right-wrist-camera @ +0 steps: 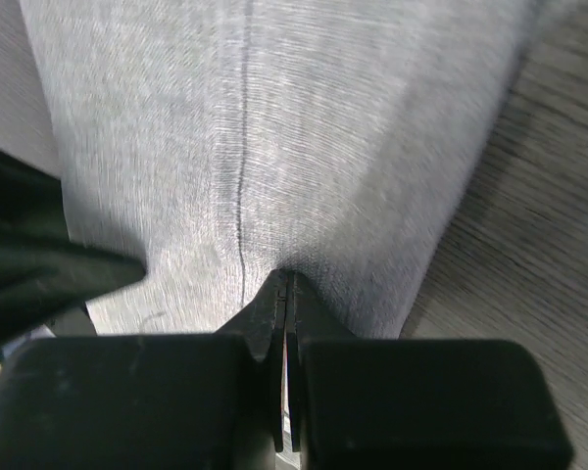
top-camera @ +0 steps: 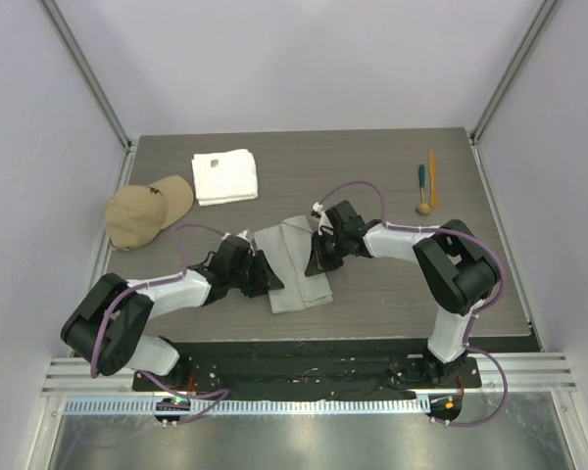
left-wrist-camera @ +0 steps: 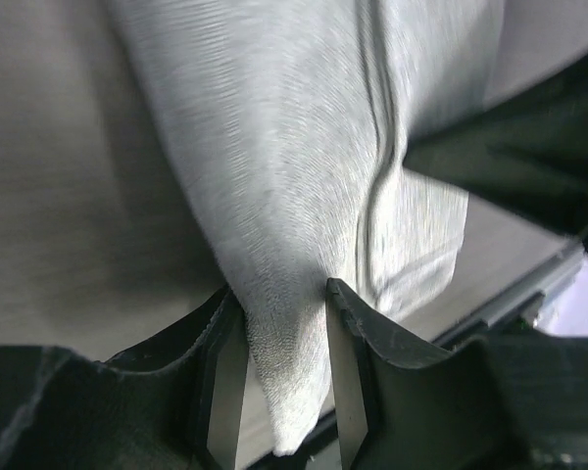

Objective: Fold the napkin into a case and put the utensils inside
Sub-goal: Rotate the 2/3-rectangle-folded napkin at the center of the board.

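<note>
Left claw (left-wrist-camera: 284,392) stands half open around the napkin (top-camera: 296,264), right claw (right-wrist-camera: 286,294) pinches it at three o'clock; pull evenly, keeping the fold flat.

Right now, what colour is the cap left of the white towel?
Tan, plain apart from a small dark mark on its front; the cap shows best in the top view.
</note>
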Tool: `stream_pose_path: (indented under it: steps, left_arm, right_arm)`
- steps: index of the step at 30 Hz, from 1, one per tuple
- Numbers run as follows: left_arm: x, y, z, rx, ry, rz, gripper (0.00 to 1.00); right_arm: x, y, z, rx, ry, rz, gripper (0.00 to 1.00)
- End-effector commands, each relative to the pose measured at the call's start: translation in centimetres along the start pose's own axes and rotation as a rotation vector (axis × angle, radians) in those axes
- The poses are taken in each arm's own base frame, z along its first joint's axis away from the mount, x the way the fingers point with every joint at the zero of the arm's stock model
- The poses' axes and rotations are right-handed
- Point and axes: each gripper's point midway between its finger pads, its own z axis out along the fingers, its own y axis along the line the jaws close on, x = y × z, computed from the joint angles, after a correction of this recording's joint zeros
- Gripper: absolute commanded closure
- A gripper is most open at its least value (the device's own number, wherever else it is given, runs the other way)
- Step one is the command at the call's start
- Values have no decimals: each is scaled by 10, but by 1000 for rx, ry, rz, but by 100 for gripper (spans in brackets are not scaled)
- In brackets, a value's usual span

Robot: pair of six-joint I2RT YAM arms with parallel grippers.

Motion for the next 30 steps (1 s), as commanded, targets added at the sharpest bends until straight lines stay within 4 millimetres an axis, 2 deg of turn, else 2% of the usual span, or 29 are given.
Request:
stream_pose_path:
  steps: [1,3,5,6,8,10,12,13,14,16,17,18,19,20,22,23,25,26,29,30]
  left_arm:
    - [58,33,-2,-110,138,-43,59]
    - [56,24,-3,-82,133,-30,59]
    - [46,27,-7,-112,86,-13,48]
    - [34,17,-16,-95,47,-8,45]
    - [15,10,-25,-97,-18,15,38]
    - [-8,0,-40,-103,-70,13,36]
    - [-30,-2,-50,-119,-124,11,36]
    - [-45,6,-56,-135,-160,-22,36]
    - [-53,6,-58,-128,-171,-27,38]
    - [-70,8,-59,-117,-184,-25,48]
    - [-81,13,-60,-117,-197,-46,50]
    - [-86,7,-60,-86,-186,-42,52]
    - [-93,7,-59,-79,-194,-47,53]
    - [-100,13,-57,-86,-199,-70,56]
    - [-107,-1,-54,-4,-182,-72,63]
    - [-117,-8,-51,36,-201,-68,65]
    - [-121,-22,-47,103,-184,-54,72]
    - [-125,-24,-40,108,-170,-60,73]
    - [-129,-23,-27,102,-151,-89,77]
    - [-128,-15,-18,78,-136,-106,78]
  right_arm:
    - [3,-37,-9,169,-17,-76,98]
    - [1,-39,-17,195,-19,-110,98]
    - [-4,-33,-24,191,-32,-129,98]
    - [-7,-28,-30,186,-41,-144,98]
    - [-19,-20,-38,188,-71,-167,96]
    - [-35,-12,-46,193,-103,-184,94]
    - [-42,-3,-49,187,-109,-195,90]
    - [-52,5,-49,180,-128,-207,88]
    - [-56,9,-49,175,-133,-209,86]
    - [-65,26,-47,140,-149,-228,84]
    - [-65,34,-43,105,-142,-219,84]
    - [-67,40,-39,82,-146,-223,77]
    - [-70,51,-36,58,-148,-235,75]
    - [-66,54,-27,40,-120,-234,75]
    - [-65,71,-20,0,-109,-245,74]
    - [-65,79,-14,-47,-105,-215,75]
    - [-53,91,-5,-129,-76,-184,80]
    - [-52,105,-3,-203,-82,-180,85]
    - [-23,108,15,-236,-10,-135,93]
    - [-14,101,20,-219,9,-127,94]
